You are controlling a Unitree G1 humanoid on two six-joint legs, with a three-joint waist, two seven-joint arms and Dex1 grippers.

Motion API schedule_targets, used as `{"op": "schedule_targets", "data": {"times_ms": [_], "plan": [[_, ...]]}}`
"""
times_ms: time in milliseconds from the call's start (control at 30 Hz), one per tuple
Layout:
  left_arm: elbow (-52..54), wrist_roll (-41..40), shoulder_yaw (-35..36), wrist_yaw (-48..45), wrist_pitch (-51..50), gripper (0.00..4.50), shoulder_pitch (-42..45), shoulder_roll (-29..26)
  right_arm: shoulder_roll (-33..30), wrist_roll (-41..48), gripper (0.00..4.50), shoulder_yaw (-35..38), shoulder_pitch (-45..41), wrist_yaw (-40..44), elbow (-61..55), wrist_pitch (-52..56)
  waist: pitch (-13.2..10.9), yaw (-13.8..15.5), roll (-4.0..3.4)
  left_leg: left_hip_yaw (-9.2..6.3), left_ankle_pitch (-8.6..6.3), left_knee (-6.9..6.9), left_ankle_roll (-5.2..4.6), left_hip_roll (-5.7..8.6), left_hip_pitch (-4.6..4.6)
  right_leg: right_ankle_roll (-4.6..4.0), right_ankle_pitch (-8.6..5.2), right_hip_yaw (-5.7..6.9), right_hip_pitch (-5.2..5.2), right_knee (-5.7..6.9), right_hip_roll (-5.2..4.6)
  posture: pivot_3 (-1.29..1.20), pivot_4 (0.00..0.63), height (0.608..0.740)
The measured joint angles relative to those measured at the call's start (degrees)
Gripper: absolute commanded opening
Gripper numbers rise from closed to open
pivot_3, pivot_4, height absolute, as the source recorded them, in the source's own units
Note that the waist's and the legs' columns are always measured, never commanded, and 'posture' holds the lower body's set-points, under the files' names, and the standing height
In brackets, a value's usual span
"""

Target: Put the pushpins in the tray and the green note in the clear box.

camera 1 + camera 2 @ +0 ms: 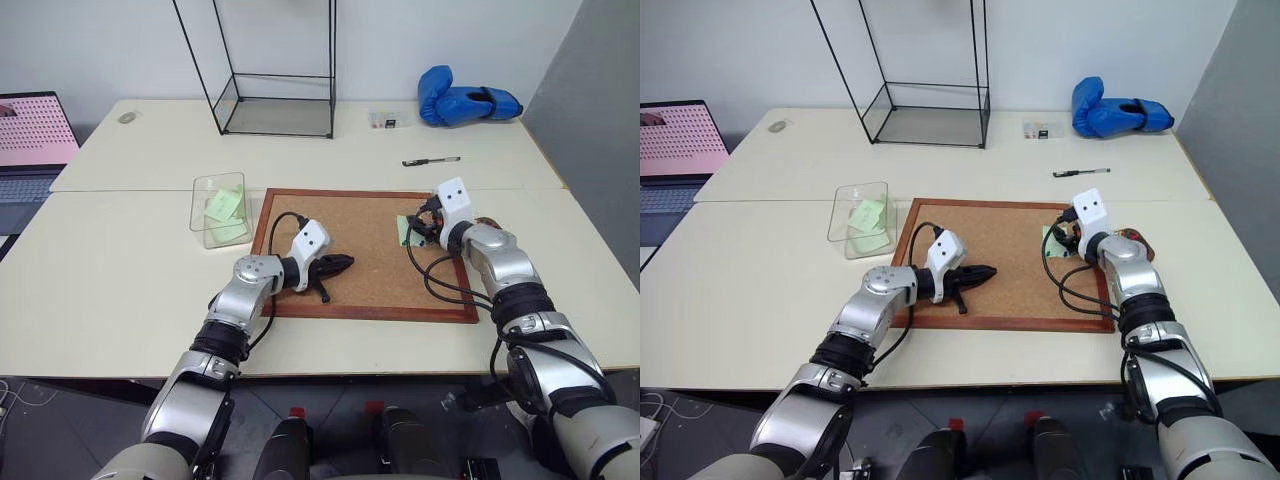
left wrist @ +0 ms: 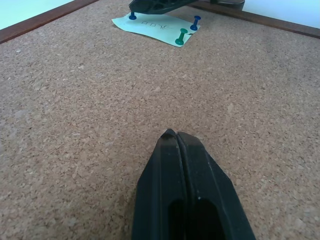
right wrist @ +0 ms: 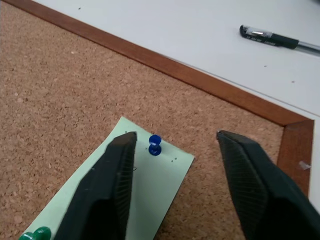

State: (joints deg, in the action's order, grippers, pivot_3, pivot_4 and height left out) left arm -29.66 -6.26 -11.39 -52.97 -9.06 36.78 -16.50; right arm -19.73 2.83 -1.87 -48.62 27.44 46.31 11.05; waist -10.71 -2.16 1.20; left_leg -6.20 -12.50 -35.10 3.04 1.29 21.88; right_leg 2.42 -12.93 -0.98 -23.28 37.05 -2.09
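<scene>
The green note lies pinned near the right end of the cork board. Two blue pushpins and a green pushpin stand in it. My right gripper hovers open over the note's corner, with one blue pushpin between its fingers, close to one of them. My left gripper rests shut on the bare cork at the board's middle, holding nothing. The reddish-brown tray sits just right of the board, partly hidden by my right wrist. The clear box stands left of the board with pale-green paper inside.
A tall black-framed glass case stands at the back. A blue boxing glove lies at the back right, and a black pen lies behind the board. A laptop sits at the far left.
</scene>
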Motion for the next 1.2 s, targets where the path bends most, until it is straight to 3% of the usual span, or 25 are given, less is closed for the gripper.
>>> {"op": "schedule_targets", "data": {"times_ms": [333,767,1200], "plan": [[0.20,0.00,0.05,0.12,-0.42,0.00,-0.01,0.01,0.92,-0.04,0.05,0.00,-0.41,0.91,1.63,-0.52,0.00,-0.16,0.00,0.00,0.00,0.00,0.00,0.00,0.00,0.00,0.00,0.00,0.00,0.01,0.00,0.00,0.150,0.740],[0.23,0.02,0.02,0.07,-0.47,0.00,-0.04,-0.02,0.99,0.59,0.05,0.50,-0.39,1.36,1.42,-0.07,0.00,-0.21,-0.01,0.00,0.00,0.00,0.00,0.00,0.00,0.00,0.00,0.00,0.00,0.02,0.00,0.00,0.150,0.740],[-0.13,0.67,-0.29,-0.08,-1.49,0.00,0.19,-0.12,0.48,4.39,0.05,3.60,1.93,2.31,-11.14,5.14,0.09,-0.19,-0.13,-0.01,0.00,-0.01,0.00,-0.01,-0.07,0.01,0.00,0.01,0.04,0.04,0.00,0.00,0.150,0.740]]}}
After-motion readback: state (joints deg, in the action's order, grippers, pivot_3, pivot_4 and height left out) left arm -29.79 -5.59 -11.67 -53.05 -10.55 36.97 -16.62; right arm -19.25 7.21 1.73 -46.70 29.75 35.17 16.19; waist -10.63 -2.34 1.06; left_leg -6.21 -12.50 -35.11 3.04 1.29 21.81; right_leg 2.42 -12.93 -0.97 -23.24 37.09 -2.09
